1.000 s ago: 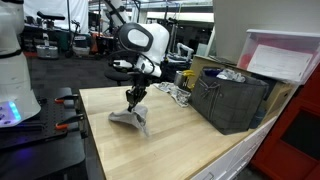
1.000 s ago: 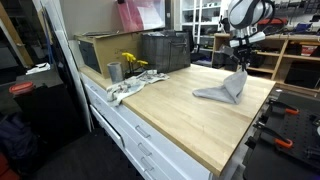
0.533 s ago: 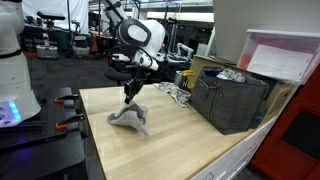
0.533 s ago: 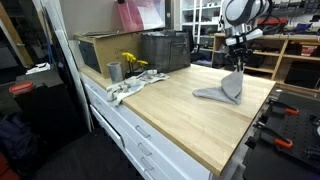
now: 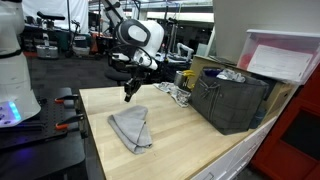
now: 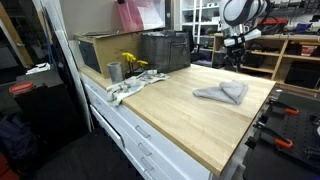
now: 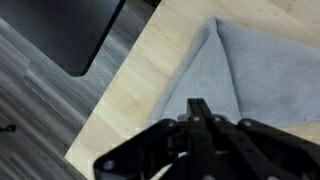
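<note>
A grey cloth [image 5: 131,129] lies flat and loosely folded on the wooden table [image 5: 190,140], also seen in an exterior view as the cloth [image 6: 224,93]. My gripper [image 5: 128,96] hangs above its far end, clear of the fabric, with the fingers pressed together and nothing between them. In the wrist view the gripper [image 7: 201,105] points down at the cloth [image 7: 255,70], which spreads below it near the table's edge. In an exterior view the gripper [image 6: 237,64] hangs over the cloth.
A dark crate [image 5: 232,98] stands at the back of the table, with a metal cup [image 6: 114,71], yellow flowers [image 6: 131,62] and a white rag [image 6: 127,87] near it. A cardboard box [image 6: 96,49] stands beside the crate. The table edge [image 7: 100,120] drops to the floor close to the cloth.
The cloth, held up by one end a second ago, has dropped and now lies flat. The gripper has risen off it and stands shut.
</note>
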Robot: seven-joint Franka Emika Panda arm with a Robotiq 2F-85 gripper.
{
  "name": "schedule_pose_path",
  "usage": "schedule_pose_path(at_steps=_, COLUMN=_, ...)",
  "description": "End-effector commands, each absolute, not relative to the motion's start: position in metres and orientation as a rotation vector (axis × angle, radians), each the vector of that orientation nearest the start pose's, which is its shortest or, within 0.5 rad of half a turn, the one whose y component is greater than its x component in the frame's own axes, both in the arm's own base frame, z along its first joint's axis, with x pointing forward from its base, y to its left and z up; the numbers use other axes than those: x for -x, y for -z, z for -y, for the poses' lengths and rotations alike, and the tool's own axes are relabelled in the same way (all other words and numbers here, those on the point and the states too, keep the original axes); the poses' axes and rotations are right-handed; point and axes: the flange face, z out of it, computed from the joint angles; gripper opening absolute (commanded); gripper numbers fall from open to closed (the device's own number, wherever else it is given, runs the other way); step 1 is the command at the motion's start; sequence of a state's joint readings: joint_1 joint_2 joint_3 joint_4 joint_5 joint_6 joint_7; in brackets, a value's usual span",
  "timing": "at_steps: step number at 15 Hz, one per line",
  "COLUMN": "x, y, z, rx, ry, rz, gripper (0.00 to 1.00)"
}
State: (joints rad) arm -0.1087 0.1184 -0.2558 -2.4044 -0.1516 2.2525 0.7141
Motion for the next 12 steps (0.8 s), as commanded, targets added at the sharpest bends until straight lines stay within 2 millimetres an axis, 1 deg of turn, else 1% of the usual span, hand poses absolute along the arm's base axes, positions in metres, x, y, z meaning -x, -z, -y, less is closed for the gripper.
schedule_pose_path(at_steps=1, x=-0.426, y=-0.242, z=0.185, rx=2.906, ry=-0.413, rz=-1.555, gripper=0.34)
schedule_pose_path(at_steps=2, x=-0.425, y=-0.239, z=0.189, rx=2.903, ry=-0.415, rz=-1.567, gripper=0.40)
schedule_pose_path(at_steps=5, x=-0.422, y=-0.222, z=0.210, rx=2.888, ry=-0.421, rz=-1.601, gripper=0.63)
schedule_pose_path(at_steps=6, x=-0.421, y=-0.216, z=0.216, rx=2.877, ry=-0.425, rz=-1.621, gripper=0.72)
schedule_pose_path(at_steps=8, x=-0.420, y=-0.204, z=0.229, rx=2.838, ry=-0.433, rz=-1.684, gripper=0.84)
schedule_pose_path(at_steps=9, x=-0.420, y=-0.198, z=0.235, rx=2.818, ry=-0.442, rz=-1.713, gripper=0.93)
schedule_pose_path(at_steps=10, x=-0.420, y=-0.193, z=0.239, rx=2.803, ry=-0.450, rz=-1.729, gripper=0.99)
schedule_pose_path(at_steps=12, x=-0.423, y=-0.186, z=0.241, rx=2.778, ry=-0.460, rz=-1.739, gripper=1.00)
